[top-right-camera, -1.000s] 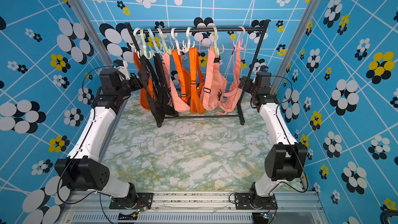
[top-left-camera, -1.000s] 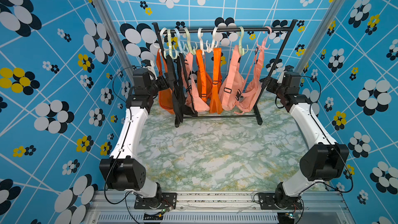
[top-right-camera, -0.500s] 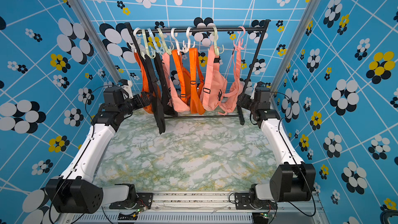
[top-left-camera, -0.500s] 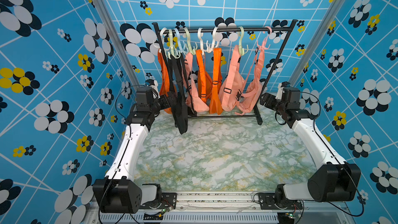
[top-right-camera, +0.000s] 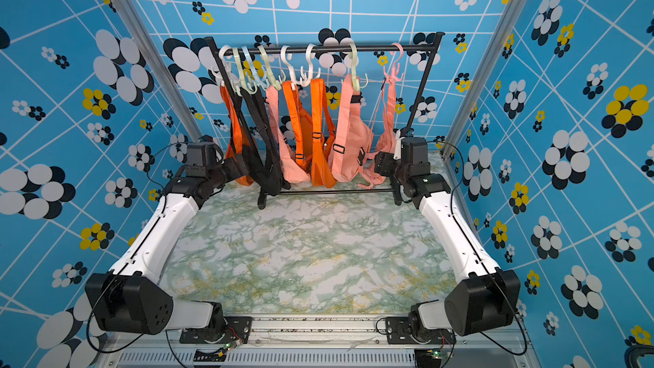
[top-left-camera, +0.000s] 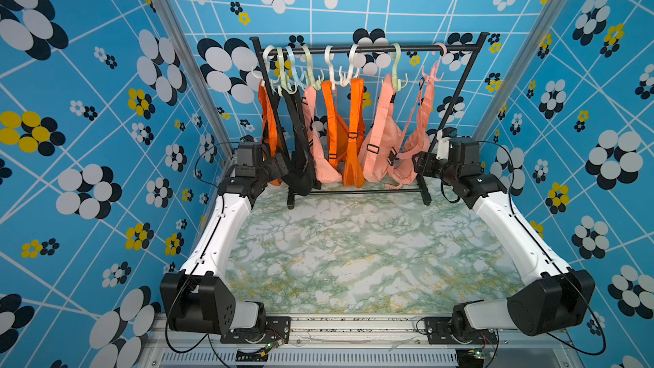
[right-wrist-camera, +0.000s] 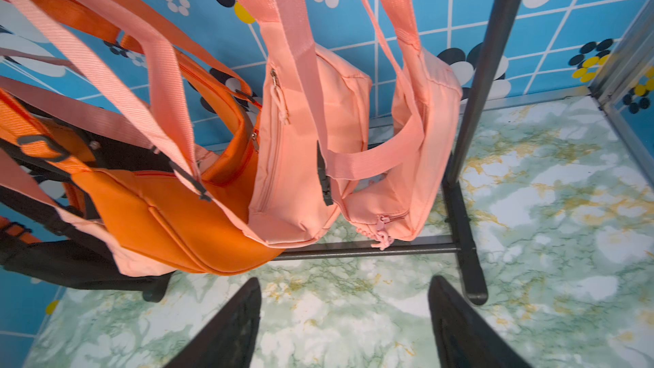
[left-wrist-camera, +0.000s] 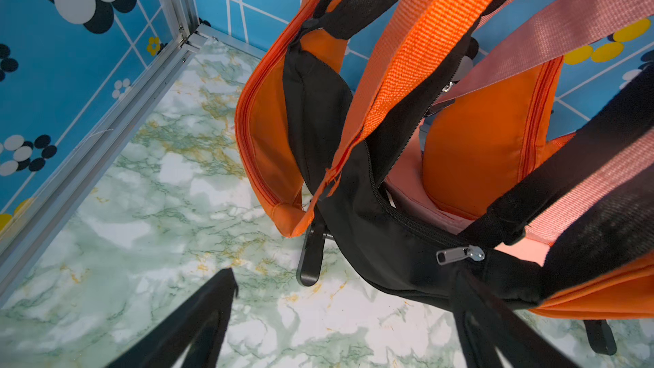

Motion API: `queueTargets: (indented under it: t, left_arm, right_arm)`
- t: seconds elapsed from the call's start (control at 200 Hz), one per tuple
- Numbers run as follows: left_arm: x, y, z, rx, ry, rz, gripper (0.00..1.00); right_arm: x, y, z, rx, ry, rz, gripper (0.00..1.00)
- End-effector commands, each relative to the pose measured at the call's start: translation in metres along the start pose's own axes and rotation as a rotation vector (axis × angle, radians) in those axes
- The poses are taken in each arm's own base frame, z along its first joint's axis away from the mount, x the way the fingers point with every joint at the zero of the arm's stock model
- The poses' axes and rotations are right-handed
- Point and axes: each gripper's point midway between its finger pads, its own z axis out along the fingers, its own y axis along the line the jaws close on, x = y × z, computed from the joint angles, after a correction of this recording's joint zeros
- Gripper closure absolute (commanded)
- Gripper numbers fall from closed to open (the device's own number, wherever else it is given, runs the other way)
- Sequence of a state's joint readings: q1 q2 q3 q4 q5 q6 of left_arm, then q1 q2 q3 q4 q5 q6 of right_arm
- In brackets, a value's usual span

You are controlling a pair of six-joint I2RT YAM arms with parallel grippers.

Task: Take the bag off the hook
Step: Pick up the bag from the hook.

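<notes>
Several bags [top-left-camera: 380,146] hang from hooks [top-left-camera: 331,65] on a black rack [right-wrist-camera: 492,47], upper centre in both top views | left jaws: spread wide at the black bag [top-left-camera: 300,175] bottom, left of centre, not closed on it | right jaws: open, near the end pink bag [top-left-camera: 412,157], right of centre | marbled surface [top-left-camera: 354,260] below.

Overhead, black bag [top-left-camera: 301,177] leaves left end effector [top-left-camera: 284,169] in view.
</notes>
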State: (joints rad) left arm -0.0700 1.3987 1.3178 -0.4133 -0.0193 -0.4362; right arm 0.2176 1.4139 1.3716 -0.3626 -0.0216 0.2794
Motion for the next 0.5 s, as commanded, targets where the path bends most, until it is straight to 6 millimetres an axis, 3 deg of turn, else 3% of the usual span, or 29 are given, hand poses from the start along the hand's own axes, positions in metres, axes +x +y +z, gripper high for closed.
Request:
queueTargets:
  t: [0.0, 0.15, 0.28, 0.375, 0.5]
  left_arm:
    - [-0.003, -0.012, 0.01, 0.05, 0.011, 0.002, 0.1]
    - [-0.003, -0.018, 0.027, 0.083, 0.045, -0.004, 0.04]
    - [-0.004, -0.014, 0.041, 0.081, 0.062, -0.032, 0.08]
    - [-0.005, -0.008, 0.049, 0.082, 0.067, -0.058, 0.28]
    - [-0.005, -0.003, 0.058, 0.108, 0.108, -0.109, 0.67]
  right_arm:
    - [0.006, 0.03, 0.008, -0.094, 0.043, -0.047, 0.31]
    - [0.009, 0.074, 0.006, -0.219, 0.054, -0.141, 0.31]
    - [0.005, 0.093, 0.0, -0.258, 0.051, -0.171, 0.31]
    - [0.0, 0.099, -0.006, -0.271, 0.04, -0.175, 0.32]
    - [-0.007, 0.107, -0.015, -0.293, 0.024, -0.174, 0.36]
